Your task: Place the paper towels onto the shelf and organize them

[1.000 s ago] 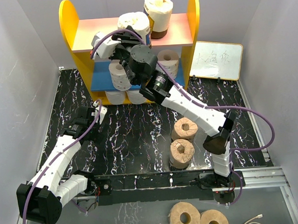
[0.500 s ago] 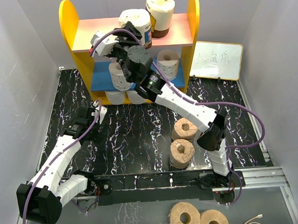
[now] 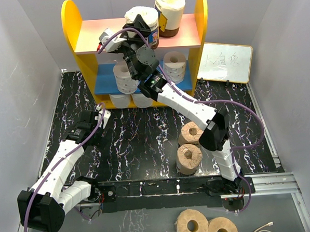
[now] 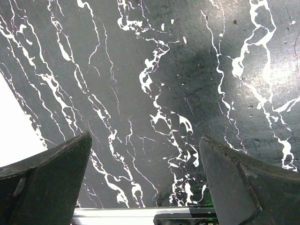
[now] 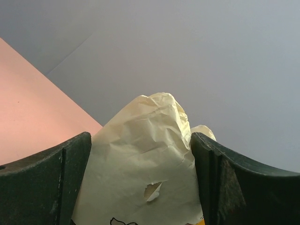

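Observation:
The shelf stands at the back with yellow side panels. On its pink upper board are two wrapped paper towels, one between my right gripper's fingers and one right of it. My right gripper is open around the left roll. In the right wrist view the cream wrapper fills the gap of that gripper, above the pink board. White rolls sit on the blue lower board. My left gripper hangs open over bare marble.
Two tan rolls stand on the black marble table beside the right arm. Two more lie below the table's front rail. White rolls sit under the shelf. A whiteboard leans at the back right.
My right arm has stretched further back, moving the wrapped roll deeper onto the upper board. Its jaws have spread wider around the roll. The left arm has stayed still.

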Controlling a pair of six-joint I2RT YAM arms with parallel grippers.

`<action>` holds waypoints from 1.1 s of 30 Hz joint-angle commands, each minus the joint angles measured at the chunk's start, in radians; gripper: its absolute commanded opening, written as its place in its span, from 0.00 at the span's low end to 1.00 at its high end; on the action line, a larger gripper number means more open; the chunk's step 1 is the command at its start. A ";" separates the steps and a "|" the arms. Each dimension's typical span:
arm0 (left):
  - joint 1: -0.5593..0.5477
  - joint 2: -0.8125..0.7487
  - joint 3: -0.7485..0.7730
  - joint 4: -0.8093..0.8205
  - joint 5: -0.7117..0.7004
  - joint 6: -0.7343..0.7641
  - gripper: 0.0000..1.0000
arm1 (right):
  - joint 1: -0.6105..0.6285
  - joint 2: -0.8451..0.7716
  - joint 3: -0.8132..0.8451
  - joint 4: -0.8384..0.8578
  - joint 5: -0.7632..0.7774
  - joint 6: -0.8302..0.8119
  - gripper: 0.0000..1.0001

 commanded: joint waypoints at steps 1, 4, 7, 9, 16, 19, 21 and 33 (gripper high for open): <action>0.007 -0.010 -0.009 -0.005 -0.018 -0.007 0.99 | -0.015 0.025 0.005 0.109 -0.023 -0.002 0.84; 0.007 -0.005 -0.009 -0.006 -0.019 -0.009 0.99 | -0.020 0.038 0.014 0.149 -0.052 -0.013 0.86; 0.006 -0.002 -0.009 -0.007 -0.022 -0.010 0.99 | -0.032 0.050 0.040 0.168 -0.089 -0.012 0.89; 0.008 0.001 -0.009 -0.005 -0.025 -0.010 0.99 | -0.047 0.056 0.059 0.171 -0.103 0.003 0.90; 0.016 0.009 -0.009 -0.005 -0.026 -0.011 0.99 | -0.084 0.052 0.022 0.218 -0.082 0.002 0.91; 0.017 0.013 -0.008 -0.005 -0.027 -0.011 0.99 | -0.104 0.042 -0.013 0.270 -0.069 -0.021 0.93; 0.018 0.017 -0.008 -0.005 -0.026 -0.011 0.99 | -0.114 0.036 -0.017 0.276 -0.077 -0.002 0.98; 0.023 0.027 -0.010 -0.004 -0.027 -0.011 0.99 | -0.030 -0.029 -0.014 0.307 -0.175 0.164 0.99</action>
